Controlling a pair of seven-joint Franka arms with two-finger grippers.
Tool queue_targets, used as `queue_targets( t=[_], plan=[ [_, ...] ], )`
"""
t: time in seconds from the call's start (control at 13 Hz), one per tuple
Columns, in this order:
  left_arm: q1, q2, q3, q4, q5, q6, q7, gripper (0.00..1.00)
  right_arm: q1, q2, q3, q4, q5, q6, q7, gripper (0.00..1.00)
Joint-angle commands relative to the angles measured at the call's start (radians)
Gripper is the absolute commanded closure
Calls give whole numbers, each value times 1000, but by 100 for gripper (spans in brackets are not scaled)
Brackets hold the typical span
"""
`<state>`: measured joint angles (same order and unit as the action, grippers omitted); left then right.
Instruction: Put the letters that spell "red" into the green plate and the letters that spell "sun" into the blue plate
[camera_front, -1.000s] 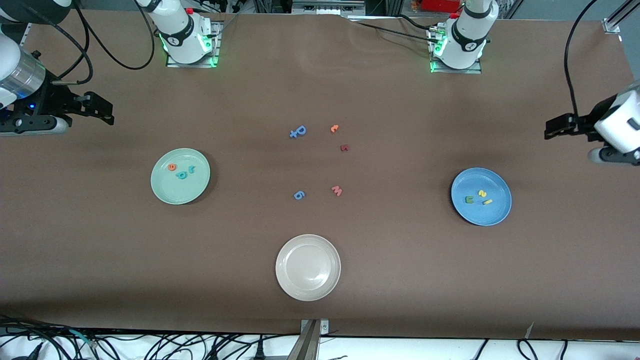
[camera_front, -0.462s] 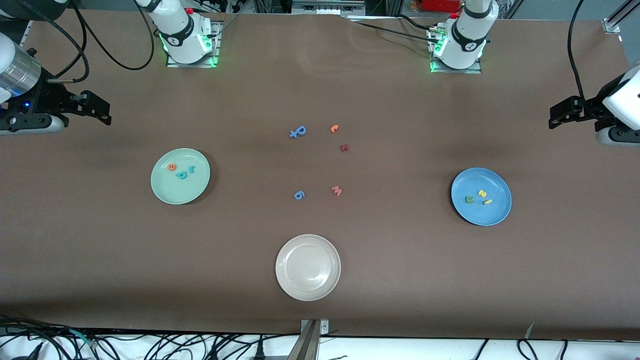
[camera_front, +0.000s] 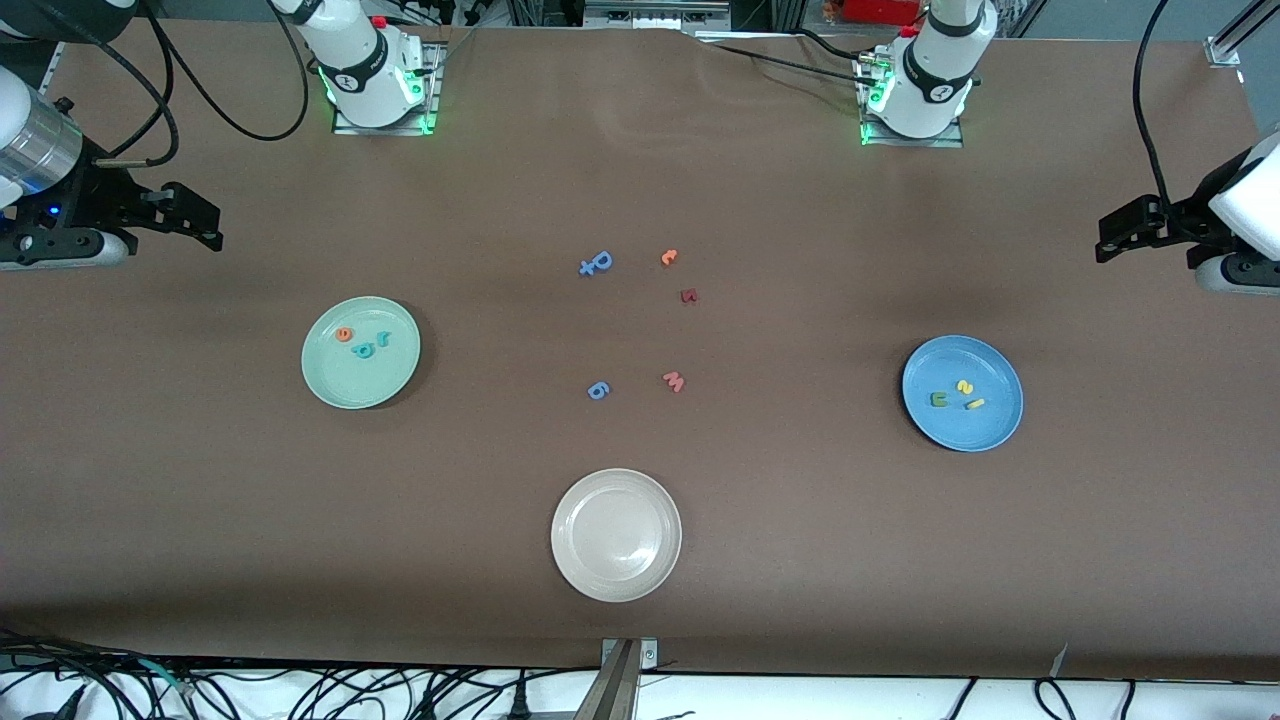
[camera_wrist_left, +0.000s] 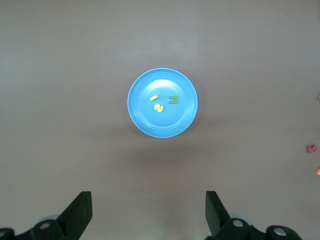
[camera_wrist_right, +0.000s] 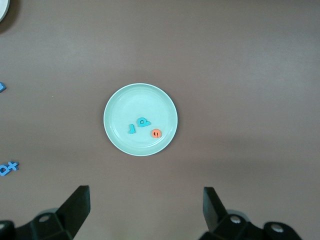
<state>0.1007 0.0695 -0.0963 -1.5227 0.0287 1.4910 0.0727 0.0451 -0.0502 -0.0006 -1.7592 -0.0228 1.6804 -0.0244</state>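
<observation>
The green plate (camera_front: 361, 352), at the frame's middle left, holds the letters that spell "red" (camera_front: 363, 342). The blue plate (camera_front: 962, 393), at middle right, holds the letters that spell "sun" (camera_front: 957, 395). The left pincer (camera_front: 1112, 243) at the right edge and the right pincer (camera_front: 203, 224) at the left edge hang wide open, empty, over the surface (camera_front: 800, 520).

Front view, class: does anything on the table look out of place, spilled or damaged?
Nothing stands out. The green plate holds three letters, the blue plate three, the white plate sits bare, and spare letters lie flat mid-table.
</observation>
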Motion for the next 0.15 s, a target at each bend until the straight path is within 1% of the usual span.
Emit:
queue_targets(
  t=[0.0, 0.08],
  plan=[
    [-6, -31, 13, -17, -27, 8, 24, 0, -1, 10, -1, 27, 3, -18, -19, 0],
    [-7, -39, 13, -19, -20, 8, 24, 0, -1, 10, -1, 27, 3, -19, -19, 0]
  ],
)
